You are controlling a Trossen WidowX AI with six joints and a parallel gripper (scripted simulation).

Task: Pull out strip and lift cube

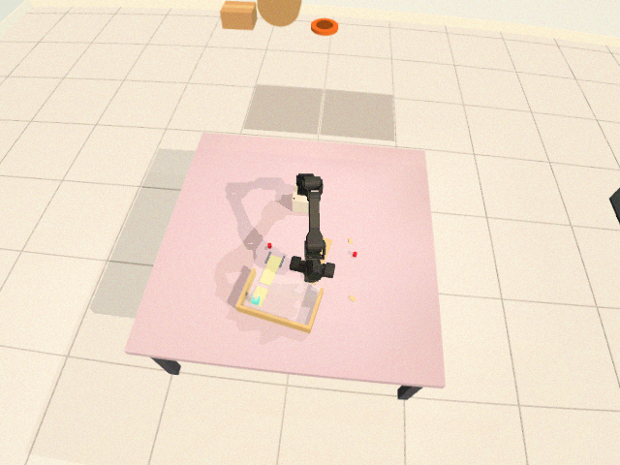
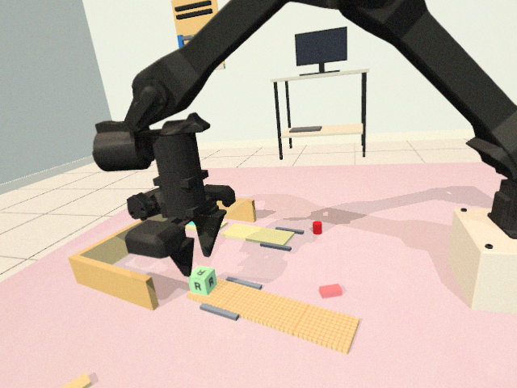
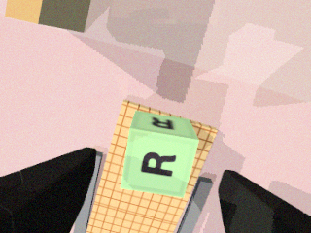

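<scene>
A green cube marked R sits on the far end of an orange gridded strip, just outside the wooden frame. The strip lies between two grey guide bars. My gripper points down just above the cube and is open, with one finger on each side of it and not touching. In the top view the arm hides the cube.
A pale yellow strip lies further back, with a teal cube inside the frame. A red cylinder and a flat red block lie nearby. The robot base stands at the right.
</scene>
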